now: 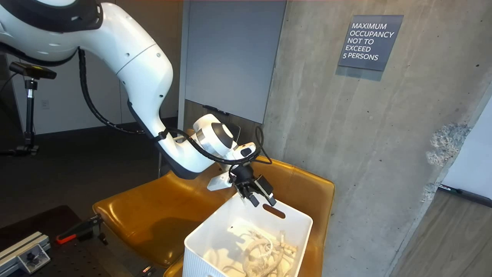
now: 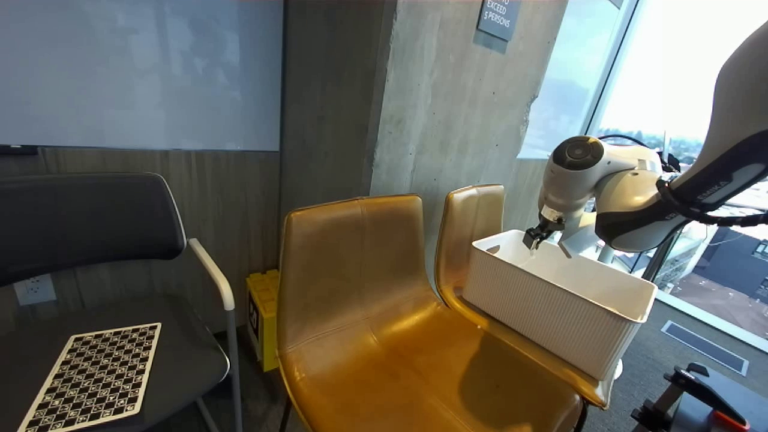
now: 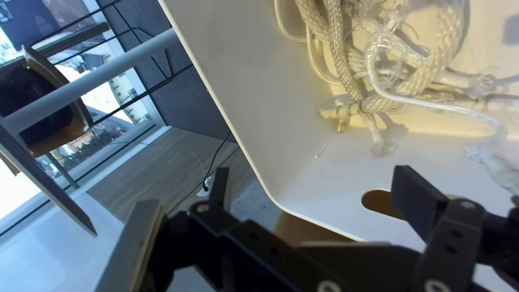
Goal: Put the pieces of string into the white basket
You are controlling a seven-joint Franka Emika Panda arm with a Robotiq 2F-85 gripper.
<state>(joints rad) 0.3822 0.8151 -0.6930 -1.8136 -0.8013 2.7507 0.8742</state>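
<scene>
The pieces of string (image 3: 429,69) are a loopy cream-white tangle on the floor of the white basket (image 2: 558,312). They also show in an exterior view, where the string heap (image 1: 263,256) fills the basket's near end; the tall side hides it in the opposite exterior view. My gripper (image 1: 263,202) hangs over the basket's wall with the slot handle. In the wrist view the gripper (image 3: 312,180) is spread wide, with no cord between its fingers. A frayed cord end (image 3: 502,172) appears by the right finger; whether they touch I cannot tell.
The basket stands on a tan chair, with another tan chair (image 2: 372,336) beside it. A concrete wall (image 1: 361,127) rises close behind. A dark table with a clamp (image 1: 78,231) lies near the front. A black chair (image 2: 90,228) holds a checkered board (image 2: 96,372).
</scene>
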